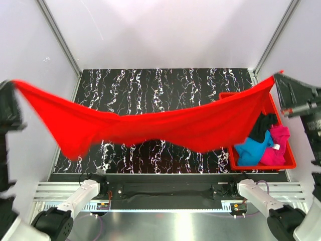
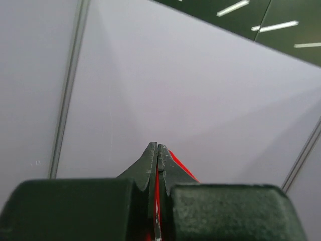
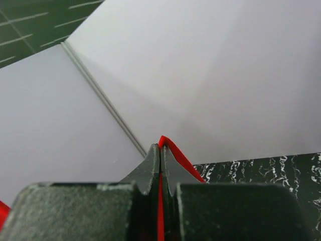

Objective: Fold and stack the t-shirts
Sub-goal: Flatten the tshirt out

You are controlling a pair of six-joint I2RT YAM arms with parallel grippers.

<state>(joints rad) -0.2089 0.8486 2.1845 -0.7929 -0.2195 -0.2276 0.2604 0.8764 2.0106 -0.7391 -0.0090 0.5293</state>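
Observation:
A bright red t-shirt hangs stretched in the air across the whole table, sagging in the middle. My left gripper is raised at the far left edge and shut on one end of it; red cloth shows pinched between its jaws. My right gripper is raised at the far right and shut on the other end, with a red fold sticking out past the tips. Black, blue and magenta-pink t-shirts lie bunched in the red bin.
The red plastic bin stands at the right side of the black marbled table. White walls with metal posts close in the back and sides. Both arm bases sit at the near edge.

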